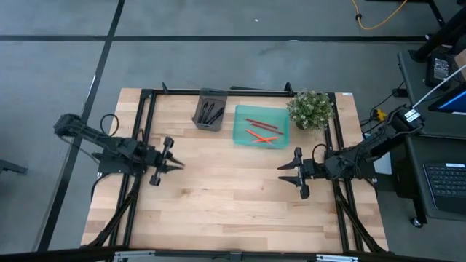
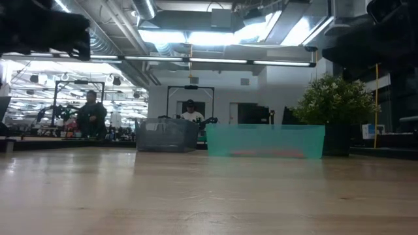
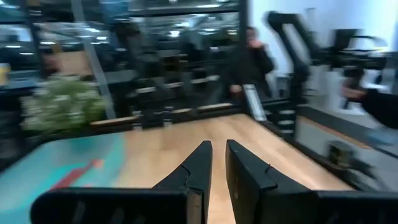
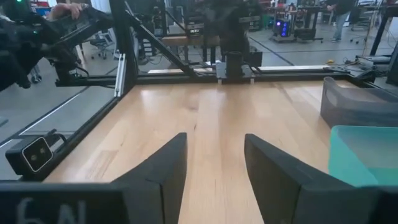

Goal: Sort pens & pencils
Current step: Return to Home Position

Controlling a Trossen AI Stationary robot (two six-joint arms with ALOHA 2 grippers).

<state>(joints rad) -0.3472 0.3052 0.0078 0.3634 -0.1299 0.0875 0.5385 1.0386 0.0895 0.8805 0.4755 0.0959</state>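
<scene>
- Left gripper (image 1: 180, 165): fingers almost together, thin slit between, nothing held.
- Right gripper (image 1: 282, 173): fingers partly open, empty.
- Thin red and orange pencils (image 1: 261, 131) lie loose in a translucent green plastic tray (image 1: 239, 124), well apart from both grippers, roughly between them, toward the far side of the pale wooden table (image 1: 218, 211).
- Thin black pens (image 1: 211, 113) sit in a dark grey bin (image 1: 220, 94) nearer the left gripper.
- Judgement: the sticks are light, stiff and prone to roll, so pinch mid-shaft, across the length.

The table (image 1: 233, 196) is pale blond wood with plank stripes, edged by a black frame (image 1: 175, 92). At 12 o'clock, black pens (image 1: 212, 113) lie in a dark grey bin (image 1: 211, 92). At 1 o'clock, red and orange pencils (image 1: 262, 130) lie in a translucent teal-green bin (image 1: 240, 138). At 2 o'clock, the plant (image 1: 311, 108) is green, flecked pale.
</scene>
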